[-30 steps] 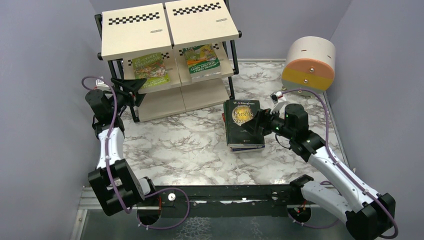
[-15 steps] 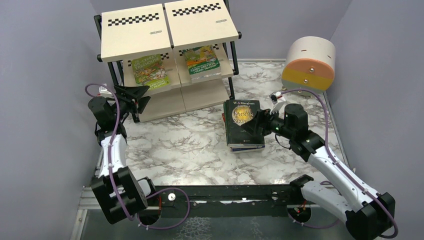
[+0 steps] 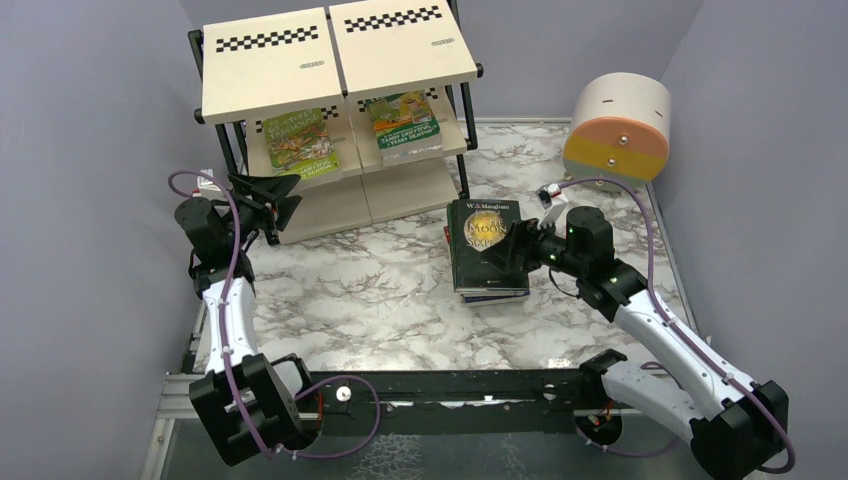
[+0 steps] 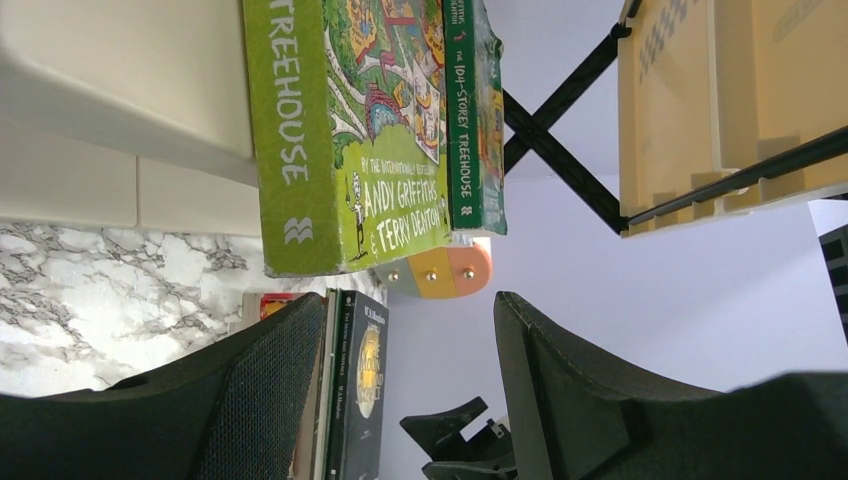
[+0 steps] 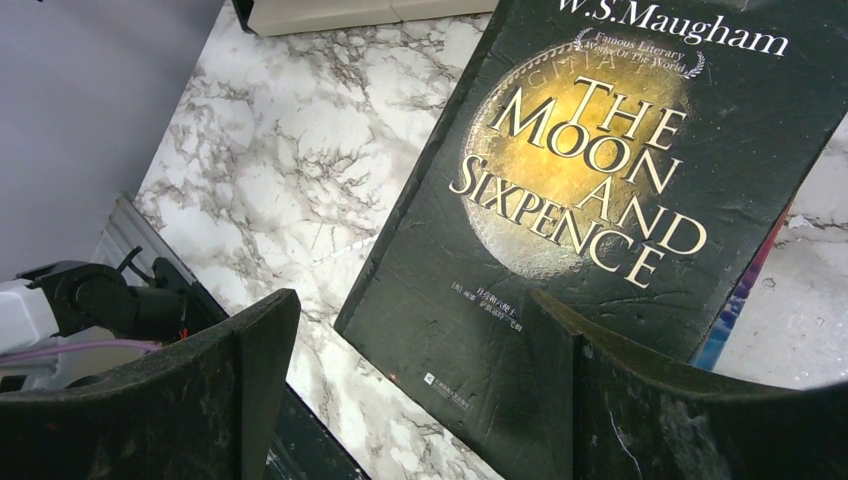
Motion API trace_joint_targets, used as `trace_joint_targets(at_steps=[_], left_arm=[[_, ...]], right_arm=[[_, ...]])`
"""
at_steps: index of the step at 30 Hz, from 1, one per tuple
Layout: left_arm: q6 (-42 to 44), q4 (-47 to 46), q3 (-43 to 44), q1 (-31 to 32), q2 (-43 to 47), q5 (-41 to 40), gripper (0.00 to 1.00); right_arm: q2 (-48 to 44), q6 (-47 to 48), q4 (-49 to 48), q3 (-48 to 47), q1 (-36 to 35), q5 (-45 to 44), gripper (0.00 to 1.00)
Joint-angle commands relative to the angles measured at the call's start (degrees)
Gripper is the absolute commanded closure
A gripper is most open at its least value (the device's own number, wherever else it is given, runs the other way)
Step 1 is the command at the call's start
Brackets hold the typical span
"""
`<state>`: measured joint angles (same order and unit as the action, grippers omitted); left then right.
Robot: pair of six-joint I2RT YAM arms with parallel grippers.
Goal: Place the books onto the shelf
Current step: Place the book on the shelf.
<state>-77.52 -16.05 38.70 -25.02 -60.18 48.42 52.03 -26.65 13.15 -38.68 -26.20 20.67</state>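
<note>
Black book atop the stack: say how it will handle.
The black book looks like a slim paperback, so likely light and bendy. Lying flat on the stack, it probably slides rather than tips if pushed.

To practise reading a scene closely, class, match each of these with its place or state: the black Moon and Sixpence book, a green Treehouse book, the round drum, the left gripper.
Column 1:
1. black Moon and Sixpence book
2. green Treehouse book
3. round drum
4. left gripper

Column 2:
A. on the middle tier of the shelf
B. at the far right of the table
C. open and empty, by the shelf's left front
D. on top of the stack

Pairs: 1-D, 2-A, 3-B, 4-C
</note>
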Motion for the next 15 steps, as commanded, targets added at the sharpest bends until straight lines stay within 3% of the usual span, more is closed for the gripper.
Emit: trace_joint_targets(at_steps=[1,15], left_arm=[[-0.52,-1.24,-0.14,-0.39,1.06,0.66,0.43],[-1.60,-4.01,2.76,-0.39,-1.56,0.75,0.43]], right_arm=[[0.30,1.07,-1.48,-0.69,-0.21,1.31,0.20],[1.42,0.50,-2.42,-0.72,-0.26,1.09,0.20]])
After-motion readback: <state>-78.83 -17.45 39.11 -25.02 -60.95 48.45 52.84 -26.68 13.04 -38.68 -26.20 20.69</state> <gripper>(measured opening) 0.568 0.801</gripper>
